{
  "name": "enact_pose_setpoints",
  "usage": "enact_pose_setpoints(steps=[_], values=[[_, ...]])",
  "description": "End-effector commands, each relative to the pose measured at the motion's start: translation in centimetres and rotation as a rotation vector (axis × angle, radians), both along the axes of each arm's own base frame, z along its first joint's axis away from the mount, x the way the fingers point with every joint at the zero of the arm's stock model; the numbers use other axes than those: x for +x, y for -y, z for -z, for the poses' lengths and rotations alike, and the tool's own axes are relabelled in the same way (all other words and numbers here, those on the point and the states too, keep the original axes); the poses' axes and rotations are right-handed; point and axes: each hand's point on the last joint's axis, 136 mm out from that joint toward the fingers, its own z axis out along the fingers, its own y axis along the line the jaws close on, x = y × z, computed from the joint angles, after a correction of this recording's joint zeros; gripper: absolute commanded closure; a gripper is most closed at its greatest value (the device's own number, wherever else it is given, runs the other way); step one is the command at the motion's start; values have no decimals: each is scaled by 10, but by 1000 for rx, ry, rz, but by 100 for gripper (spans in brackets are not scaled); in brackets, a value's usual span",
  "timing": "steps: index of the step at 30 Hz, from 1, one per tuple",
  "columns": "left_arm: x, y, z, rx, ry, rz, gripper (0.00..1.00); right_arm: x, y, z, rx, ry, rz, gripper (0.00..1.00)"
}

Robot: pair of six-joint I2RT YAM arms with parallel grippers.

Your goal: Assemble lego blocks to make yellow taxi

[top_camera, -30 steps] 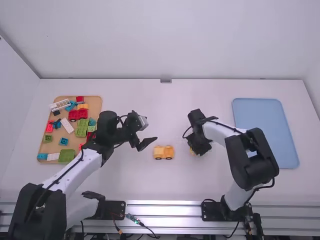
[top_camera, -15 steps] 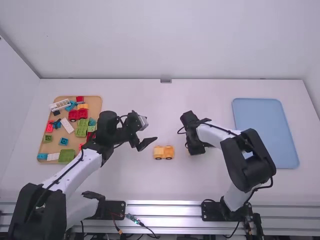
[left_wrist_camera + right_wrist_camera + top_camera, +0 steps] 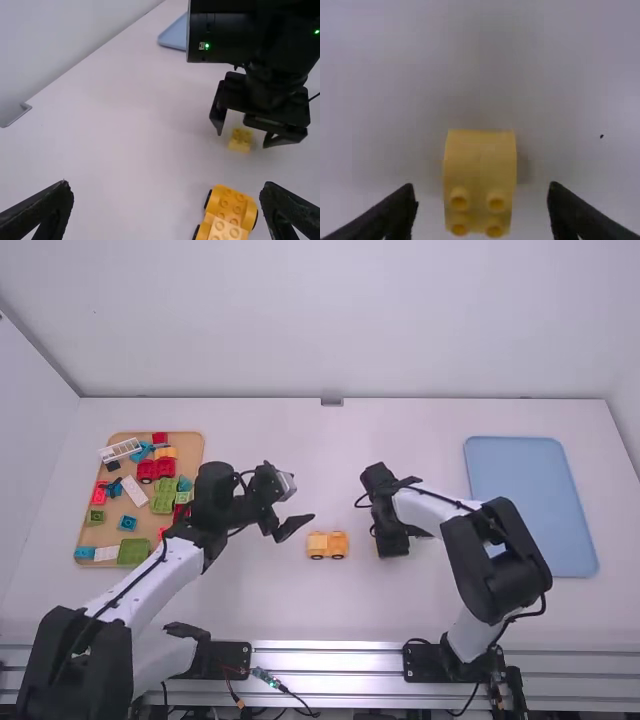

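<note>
Clearly, the tan tray [image 3: 191,449] holds many blocks [image 3: 132,551] of mixed colours.

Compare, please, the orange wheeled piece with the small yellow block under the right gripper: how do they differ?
The orange wheeled piece has black wheels, while the yellow block shows none. The wheeled piece is a deeper orange; the block is a paler yellow. The wheeled piece stands away from the right gripper, whereas the block is at its open fingers. Both have round studs.

Yellow block [image 3: 480,160], orange car [image 3: 327,545], blue tray [image 3: 530,505]
</note>
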Motion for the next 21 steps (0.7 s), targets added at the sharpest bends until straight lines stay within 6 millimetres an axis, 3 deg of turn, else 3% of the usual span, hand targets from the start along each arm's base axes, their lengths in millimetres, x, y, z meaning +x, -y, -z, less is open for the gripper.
enact_pose_setpoints(steps=[1, 2, 7, 14, 21], values=[[-2, 0, -3, -10, 4, 4, 1, 5, -4, 0, 20, 4, -52, 7], [-3, 0, -3, -10, 4, 5, 1, 9, -5, -1, 35, 11, -86, 1], [-2, -1, -3, -10, 4, 4, 1, 10, -2, -12, 60, -33, -138, 1], [-2, -1, -3, -9, 5, 1, 1, 19, 5, -58, 74, -74, -344, 1], [-2, -1, -3, -9, 5, 3, 1, 48, 9, -99, 28, 0, -1119, 1]])
